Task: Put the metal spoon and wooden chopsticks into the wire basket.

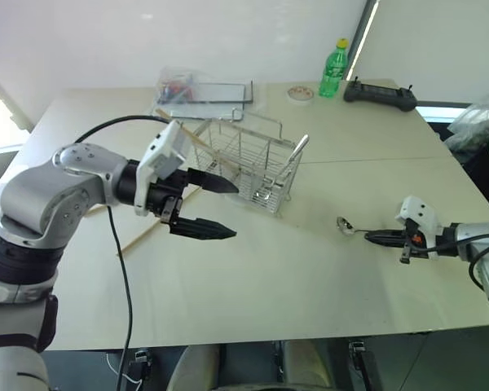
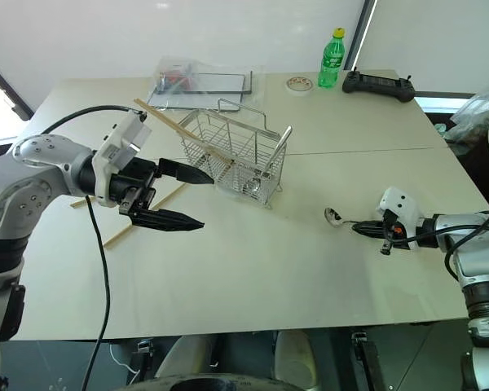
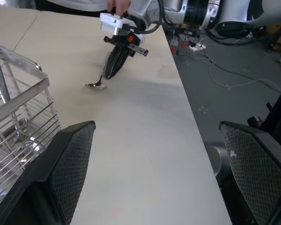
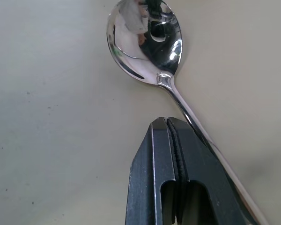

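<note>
Two black fingers of the left gripper (image 1: 216, 206) are seen spread wide apart in the left eye view, held above the table (image 1: 310, 269) with nothing between them; the wire basket (image 1: 248, 167) stands just beyond the upper fingertip, one of the wooden chopsticks (image 1: 197, 140) is propped slanting over its rim, and another lies flat on the table behind and below the fingers. In the same view the right gripper (image 1: 373, 237) is laid low on the table, and the metal spoon (image 1: 345, 225) is found just ahead of its fingertips, bowl pointing away. In the left wrist view the spread fingers (image 3: 70, 164) frame bare tabletop, with the basket's wire wall beside one of them. In the right wrist view the right gripper's fingers are pressed fully together, pad against pad, and the spoon's handle is seen running alongside one finger rather than between the pads, so it appears not to be gripped, though contact cannot be judged.
</note>
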You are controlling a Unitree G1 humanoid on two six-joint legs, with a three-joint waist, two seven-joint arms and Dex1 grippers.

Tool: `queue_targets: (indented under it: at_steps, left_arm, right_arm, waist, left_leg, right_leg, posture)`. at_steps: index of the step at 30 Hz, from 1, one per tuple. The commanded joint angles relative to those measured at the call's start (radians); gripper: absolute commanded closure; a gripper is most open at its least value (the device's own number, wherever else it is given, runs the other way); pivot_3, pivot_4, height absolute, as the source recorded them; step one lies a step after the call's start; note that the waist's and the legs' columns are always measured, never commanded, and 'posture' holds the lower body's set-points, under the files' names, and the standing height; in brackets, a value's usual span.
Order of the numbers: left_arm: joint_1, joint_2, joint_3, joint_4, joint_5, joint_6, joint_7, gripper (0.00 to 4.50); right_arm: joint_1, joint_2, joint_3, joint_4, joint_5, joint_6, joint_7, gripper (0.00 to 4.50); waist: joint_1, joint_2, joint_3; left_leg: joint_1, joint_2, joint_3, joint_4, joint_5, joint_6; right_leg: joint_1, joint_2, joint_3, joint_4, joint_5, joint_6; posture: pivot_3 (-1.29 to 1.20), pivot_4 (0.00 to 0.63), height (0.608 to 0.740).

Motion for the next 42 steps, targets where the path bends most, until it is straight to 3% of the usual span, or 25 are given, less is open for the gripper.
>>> queue_targets:
  at_steps: [1, 4, 8, 19, 37, 40, 42]
  left_arm:
    - [-0.02, 0.005, 0.039, -0.005, -0.013, -0.001, -0.002, 0.0]
    - [-0.015, 0.004, 0.037, -0.007, -0.009, -0.006, -0.001, 0.0]
    - [-0.024, 0.005, 0.035, 0.003, -0.001, -0.016, -0.009, 0.0]
    - [-0.025, 0.009, 0.05, -0.008, -0.01, -0.012, 0.003, 0.0]
    - [-0.013, 0.038, 0.053, -0.037, -0.013, -0.004, -0.021, 0.0]
    - [-0.024, 0.035, 0.052, -0.032, -0.013, 0.0, -0.021, 0.0]
    - [-0.029, 0.033, 0.052, -0.027, -0.012, -0.001, -0.021, 0.0]
  right_arm:
    - [0.003, -0.005, -0.032, -0.021, 0.016, -0.007, -0.017, 4.48]
    - [0.0, -0.01, -0.049, -0.056, 0.052, 0.014, -0.004, 3.62]
    - [-0.007, -0.032, -0.044, -0.11, 0.058, 0.009, 0.017, 1.59]
    - [-0.161, 0.005, 0.082, 0.074, -0.065, -0.04, 0.004, 1.59]
    - [-0.18, 0.078, 0.161, 0.229, -0.141, -0.112, -0.013, 1.59]
    - [-0.18, 0.077, 0.158, 0.219, -0.12, -0.063, 0.024, 2.42]
    - [-0.182, 0.075, 0.156, 0.205, -0.111, -0.031, 0.044, 3.37]
  waist:
    - [0.0, 0.0, 0.0]
    - [0.0, 0.0, 0.0]
    - [-0.001, 0.0, 0.0]
    - [-0.001, 0.0, 0.0]
    - [-0.009, -0.007, -0.003]
    - [-0.009, -0.009, -0.004]
    - [-0.007, -0.009, -0.004]
  left_leg:
    - [0.0, 0.0, 0.0, 0.0, 0.0, 0.0]
    - [0.0, 0.0, 0.0, 0.0, 0.0, 0.0]
    - [0.0, 0.0, 0.0, 0.0, 0.0, 0.0]
    - [-0.001, 0.0, 0.0, -0.001, 0.0, 0.0]
    - [0.002, 0.001, 0.001, 0.001, 0.0, 0.0]
    - [0.002, 0.001, 0.001, 0.001, 0.0, 0.0]
    - [0.002, 0.001, 0.001, 0.001, 0.0, 0.0]
  right_leg:
    - [0.0, 0.0, 0.0, 0.0, 0.0, 0.0]
    - [0.0, 0.0, 0.0, 0.0, 0.0, 0.0]
    - [0.0, 0.0, 0.0, 0.0, 0.0, 0.0]
    - [-0.002, 0.0, 0.0, 0.0, 0.002, 0.003]
    - [0.001, 0.001, 0.0, 0.001, 0.001, 0.0]
    - [0.001, 0.002, 0.0, 0.001, 0.001, 0.0]
    - [0.001, 0.002, 0.0, 0.001, 0.001, -0.001]
  posture:
    - [0.0, 0.15, 0.725]
    - [0.0, 0.15, 0.725]
    - [0.0, 0.15, 0.725]
    - [0.0, 0.15, 0.725]
    - [0.0, 0.15, 0.725]
    - [0.0, 0.15, 0.725]
    - [0.0, 0.15, 0.725]
